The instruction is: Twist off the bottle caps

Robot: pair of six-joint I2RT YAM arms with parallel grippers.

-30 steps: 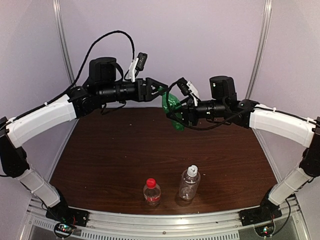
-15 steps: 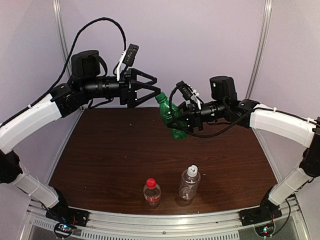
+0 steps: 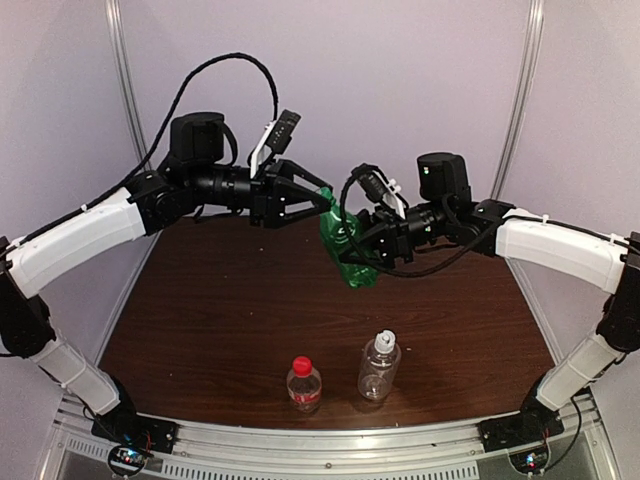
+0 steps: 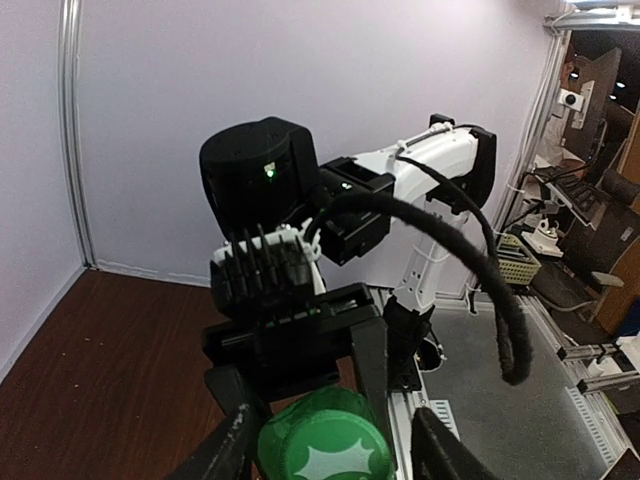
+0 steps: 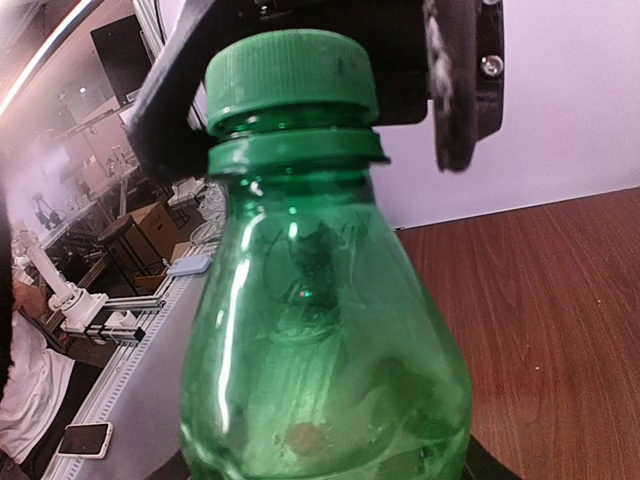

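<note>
Here, two black-and-white robot arms meet in the air over the far half of a dark brown worktop (image 3: 220,310). The right tool (image 3: 368,248) is closed around the body of a slim green bottle (image 3: 342,240). It holds the bottle clear of the worktop and tilted, with the neck pointing up and toward the left arm.

The left tool (image 3: 318,199) reaches in from the other side. Its two black fingers straddle the green cap (image 4: 325,452), which sits on the bottle's neck, and the jaws stand at a middling width. In the left wrist view, the finger (image 4: 228,448) on the picture's left appears to touch the cap's edge. A thin gap shows between the cap and the other finger, so I cannot tell whether the cap is truly pinched.

Near the front edge of the worktop, well apart from both tools, two more bottles stand upright side by side. One is a short clear bottle (image 3: 304,388) with a red cap (image 3: 302,365). Just to its right is a larger clear ribbed bottle (image 3: 378,372) with a pale cap (image 3: 385,341). Both caps are on.
</note>
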